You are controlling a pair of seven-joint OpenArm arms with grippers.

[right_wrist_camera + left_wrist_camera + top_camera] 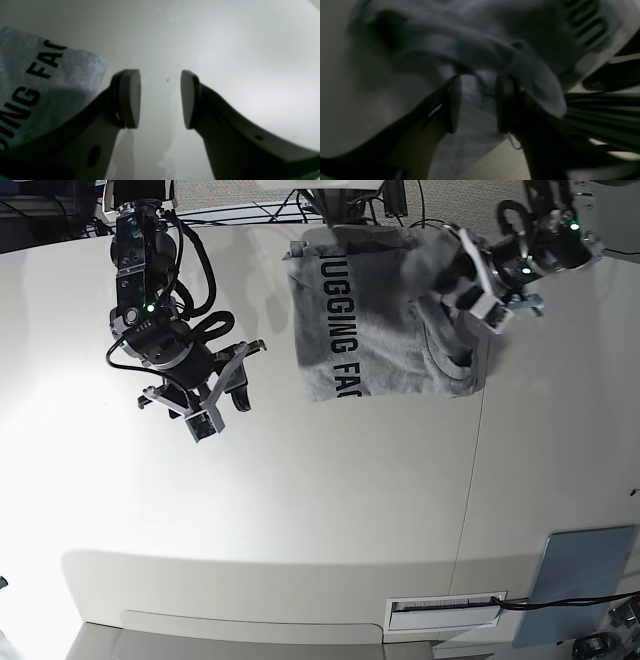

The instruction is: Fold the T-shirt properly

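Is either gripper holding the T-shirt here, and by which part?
The right gripper is open and empty. The left gripper straddles a fold of the T-shirt near its ribbed neck; whether it grips cannot be told.

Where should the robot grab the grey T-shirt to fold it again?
Probably the T-shirt at its loose lower corner near the black lettering, coming in from the side of the bare white table. That edge lies flat and free, and the open right gripper is beside it.

Heathered cotton T-shirt [380,330], matt table [300,510]
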